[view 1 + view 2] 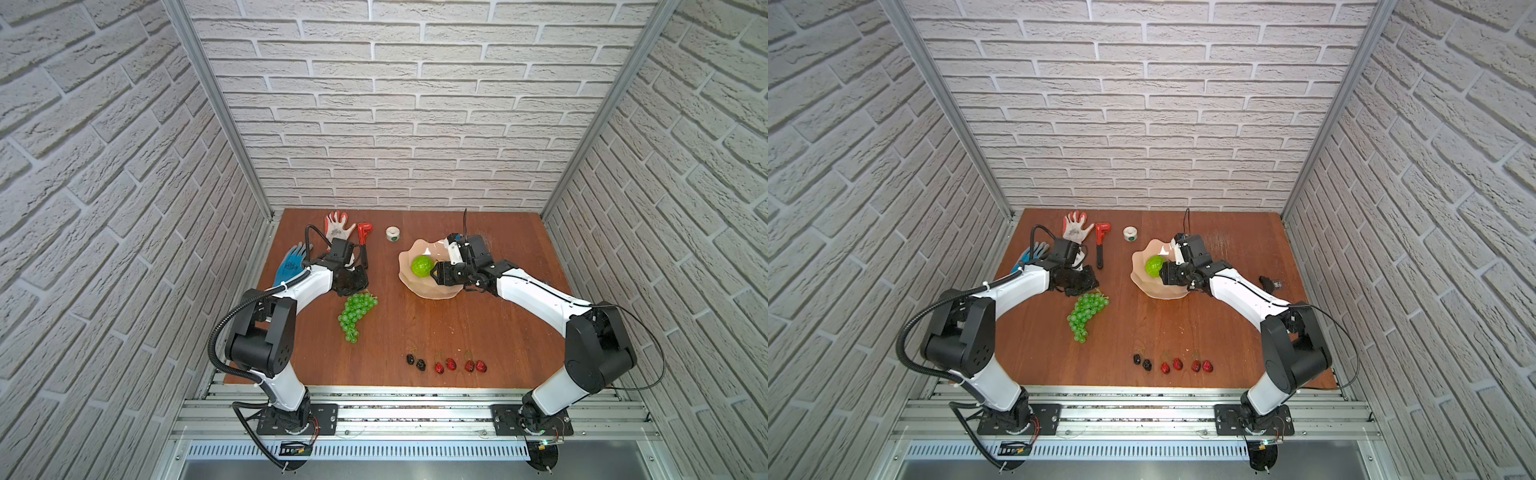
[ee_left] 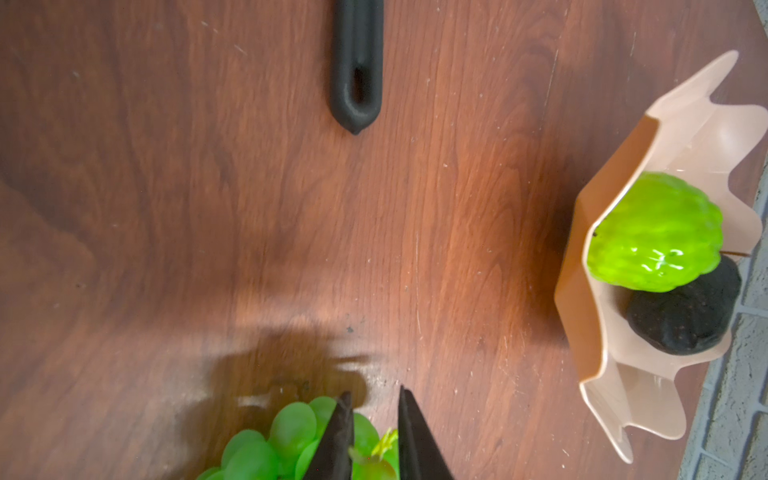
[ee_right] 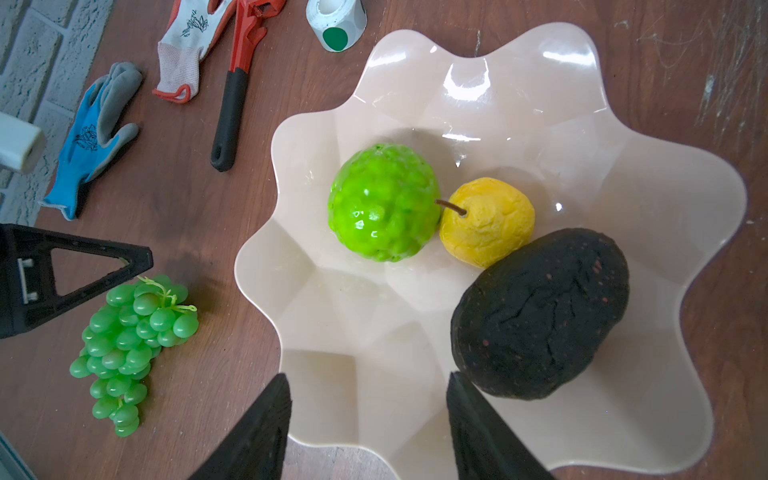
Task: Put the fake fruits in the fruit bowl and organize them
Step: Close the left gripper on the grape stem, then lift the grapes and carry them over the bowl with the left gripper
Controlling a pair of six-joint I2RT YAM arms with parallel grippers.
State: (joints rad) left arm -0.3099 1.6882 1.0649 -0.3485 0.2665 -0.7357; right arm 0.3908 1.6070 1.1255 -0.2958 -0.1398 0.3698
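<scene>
The green grape bunch (image 1: 355,313) (image 3: 133,332) lies on the wooden table left of the fruit bowl (image 1: 405,266) (image 3: 353,353). My left gripper (image 2: 374,399) (image 1: 353,286) sits at the bunch's stem end, its narrow jaws open over the stem and top grapes (image 2: 282,436). Inside the bowl rest the bumpy lime-green ball (image 3: 384,208) (image 1: 423,266), the yellow lemon (image 3: 488,220) and the dark avocado (image 3: 540,311). My right gripper (image 3: 368,382) (image 1: 438,274) hovers open over the bowl's near side, holding nothing. Dark cherries (image 1: 415,361) and two red cherry pairs (image 1: 444,365) (image 1: 475,365) lie near the front edge.
At the back left lie a white-orange glove (image 1: 338,224), a blue glove (image 1: 291,262) and a red wrench (image 1: 363,245), its black handle (image 2: 357,62) close to my left gripper. A white tape roll (image 1: 392,233) stands behind the bowl. A small black object (image 1: 1271,284) lies at the right.
</scene>
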